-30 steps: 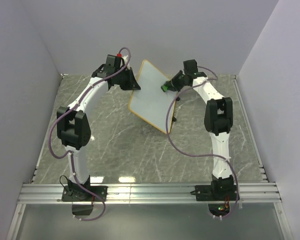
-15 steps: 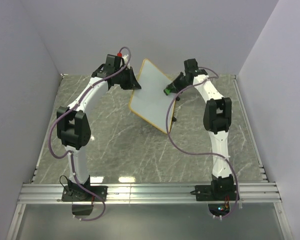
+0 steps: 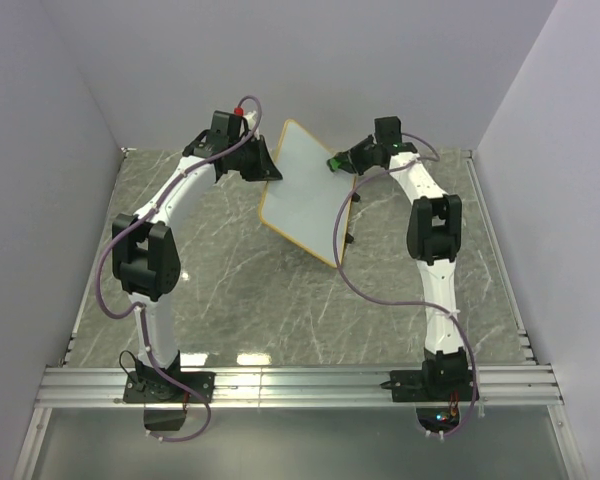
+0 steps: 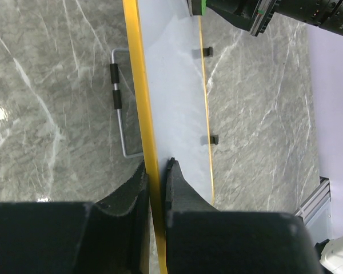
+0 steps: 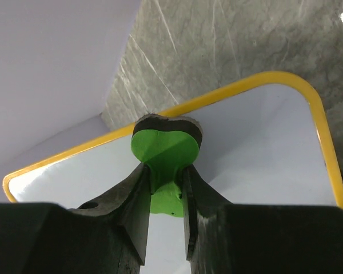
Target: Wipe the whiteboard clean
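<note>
The whiteboard point(image 3: 305, 190) is a square white board with a yellow-orange rim, held tilted above the marble table. Its face shows no writing in any view. My left gripper point(image 3: 268, 168) is shut on the board's left rim point(image 4: 151, 160), one finger on each side of the edge. My right gripper point(image 3: 338, 161) is shut on the green eraser point(image 5: 166, 151), whose dark pad presses on the board's face point(image 5: 257, 148) near its far right edge. Two small black clips point(image 4: 213, 138) sit on the board's right rim.
A bent metal wire stand with black sleeves point(image 4: 118, 103) sticks out from the back of the board. Grey walls enclose the back and both sides. An aluminium rail point(image 3: 300, 385) runs along the near edge by the arm bases.
My right gripper with the eraser has moved up across the board, from the middle of its right side towards its far right edge. The left gripper and the board have stayed still.
</note>
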Controlling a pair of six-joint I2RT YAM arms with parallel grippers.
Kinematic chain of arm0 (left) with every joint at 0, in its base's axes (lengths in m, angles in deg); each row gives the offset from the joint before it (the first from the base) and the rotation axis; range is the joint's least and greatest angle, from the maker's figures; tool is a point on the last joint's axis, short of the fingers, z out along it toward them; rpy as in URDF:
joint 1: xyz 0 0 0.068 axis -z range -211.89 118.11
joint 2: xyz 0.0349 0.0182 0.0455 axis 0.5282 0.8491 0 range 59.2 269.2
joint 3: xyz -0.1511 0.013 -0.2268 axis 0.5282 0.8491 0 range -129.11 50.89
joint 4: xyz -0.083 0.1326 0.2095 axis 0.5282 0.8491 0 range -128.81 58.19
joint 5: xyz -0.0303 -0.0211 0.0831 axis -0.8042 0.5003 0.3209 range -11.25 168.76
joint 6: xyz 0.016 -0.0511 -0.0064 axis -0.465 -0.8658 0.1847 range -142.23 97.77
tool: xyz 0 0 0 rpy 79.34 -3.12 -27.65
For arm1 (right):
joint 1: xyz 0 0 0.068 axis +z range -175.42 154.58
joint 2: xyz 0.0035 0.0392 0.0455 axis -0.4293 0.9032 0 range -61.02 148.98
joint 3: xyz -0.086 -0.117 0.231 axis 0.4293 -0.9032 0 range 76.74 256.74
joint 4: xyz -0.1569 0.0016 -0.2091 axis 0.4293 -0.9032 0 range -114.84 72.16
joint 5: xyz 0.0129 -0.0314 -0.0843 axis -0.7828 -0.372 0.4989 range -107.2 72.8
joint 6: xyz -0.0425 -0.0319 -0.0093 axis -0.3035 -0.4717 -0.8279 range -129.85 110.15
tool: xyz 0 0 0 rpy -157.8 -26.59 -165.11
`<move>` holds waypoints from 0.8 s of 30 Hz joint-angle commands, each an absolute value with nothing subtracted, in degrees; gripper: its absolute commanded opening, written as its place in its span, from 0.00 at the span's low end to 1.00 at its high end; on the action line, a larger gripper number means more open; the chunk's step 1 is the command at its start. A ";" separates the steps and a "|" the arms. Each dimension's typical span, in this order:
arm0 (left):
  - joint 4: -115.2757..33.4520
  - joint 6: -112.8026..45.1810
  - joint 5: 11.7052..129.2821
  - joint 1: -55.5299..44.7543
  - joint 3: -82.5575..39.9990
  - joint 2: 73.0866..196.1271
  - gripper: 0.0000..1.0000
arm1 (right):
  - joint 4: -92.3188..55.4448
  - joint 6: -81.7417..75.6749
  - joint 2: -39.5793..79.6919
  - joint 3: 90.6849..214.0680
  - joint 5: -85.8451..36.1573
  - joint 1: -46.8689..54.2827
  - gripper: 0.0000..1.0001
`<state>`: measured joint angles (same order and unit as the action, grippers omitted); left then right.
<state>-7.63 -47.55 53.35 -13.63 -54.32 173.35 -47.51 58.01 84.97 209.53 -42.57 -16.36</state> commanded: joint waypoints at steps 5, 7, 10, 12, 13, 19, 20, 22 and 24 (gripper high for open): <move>0.65 -39.99 47.73 -9.12 -51.77 175.13 0.00 | -49.65 46.15 77.41 191.63 -42.69 -14.43 0.00; 0.65 -40.07 47.64 -9.12 -51.85 175.13 0.00 | -50.71 42.90 74.52 186.89 -42.69 -14.17 0.00; 0.57 -40.25 47.29 -9.12 -52.12 175.48 0.00 | -50.36 39.99 71.35 183.01 -42.69 -13.12 0.00; 0.57 -40.42 47.03 -9.12 -52.03 175.65 0.00 | -50.62 39.11 70.90 184.22 -42.95 -12.50 0.00; 0.48 -40.42 46.94 -9.12 -52.12 175.74 0.00 | -50.89 39.02 71.25 185.36 -43.04 -11.98 0.00; 0.39 -40.60 46.67 -8.69 -51.15 175.57 0.00 | -52.65 42.70 78.53 202.14 -43.48 -11.88 0.00; 0.39 -40.60 46.76 -8.51 -51.15 175.22 0.00 | -51.52 43.49 79.76 204.42 -43.22 -12.23 0.00; 0.48 -40.60 46.76 -8.42 -50.80 175.13 0.00 | -48.53 47.18 83.01 208.31 -43.13 -12.76 0.00; 0.57 -40.51 47.03 -8.25 -50.71 174.87 0.00 | -43.43 53.06 86.52 210.33 -45.31 -13.64 0.00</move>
<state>-7.61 -47.79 52.56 -13.63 -53.99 173.22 -49.61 45.77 80.77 207.00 -43.09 -14.20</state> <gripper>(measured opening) 0.122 0.299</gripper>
